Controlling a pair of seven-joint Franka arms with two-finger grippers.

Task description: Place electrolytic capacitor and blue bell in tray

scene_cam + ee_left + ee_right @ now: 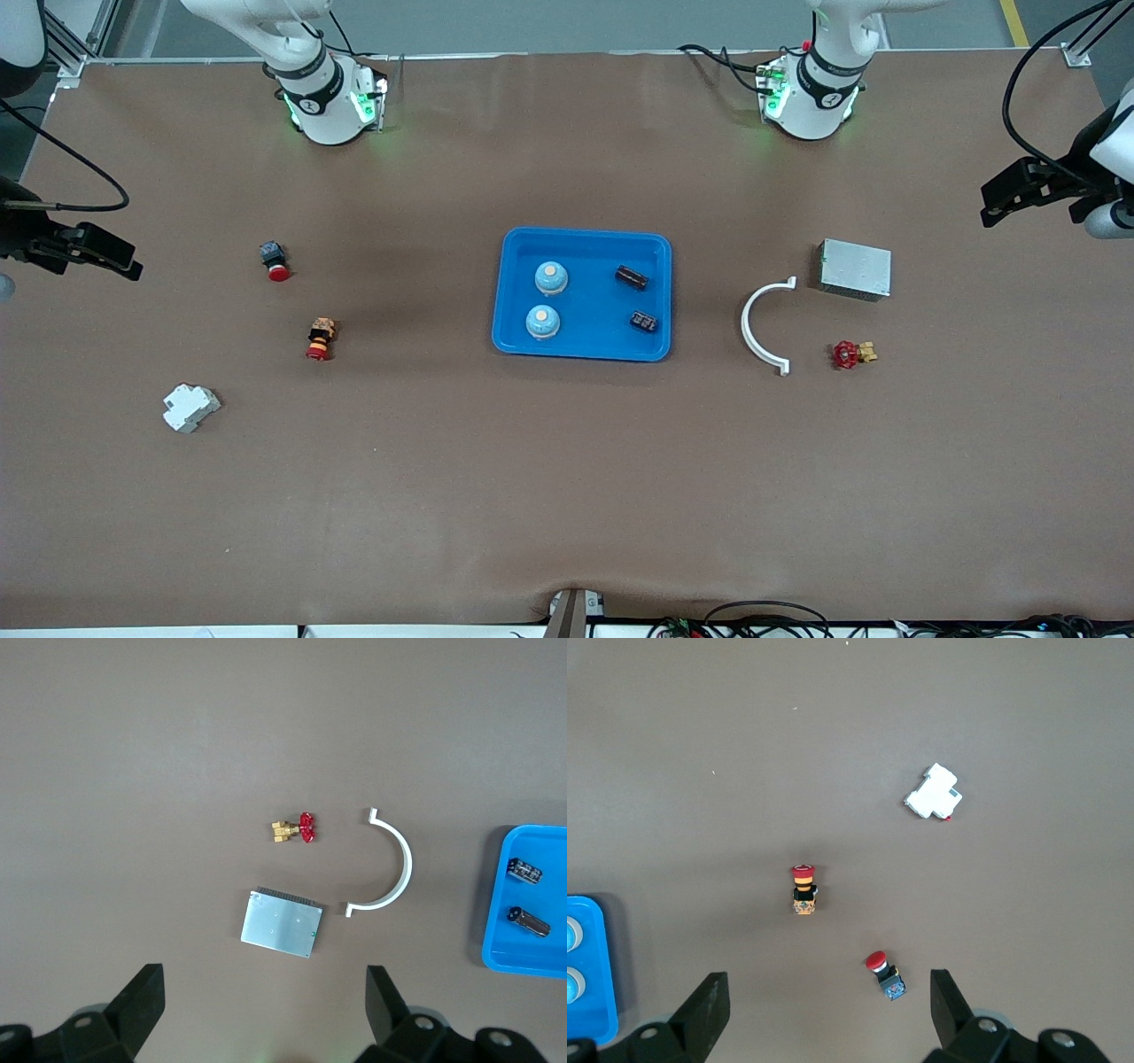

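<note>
The bright-blue tray (589, 310) lies at the middle of the table. In it stand two blue bells (551, 277) (542, 322) toward the right arm's end. Two black electrolytic capacitors (632, 277) (643, 321) lie in it toward the left arm's end. My left gripper (990, 206) hangs open and empty over the table's left-arm end, and its wrist view shows its open gripper (264, 1001), the tray's edge (496, 943) and both capacitors (525, 872) (530, 921). My right gripper (131, 264) hangs open and empty over the right-arm end; its wrist view shows the gripper (828, 1001) and the tray's corner (594, 1010).
A grey metal box (855, 268), a white curved clip (764, 326) and a red-handled brass valve (852, 354) lie toward the left arm's end. A red push button (275, 260), a red-and-yellow button (320, 339) and a white breaker (190, 408) lie toward the right arm's end.
</note>
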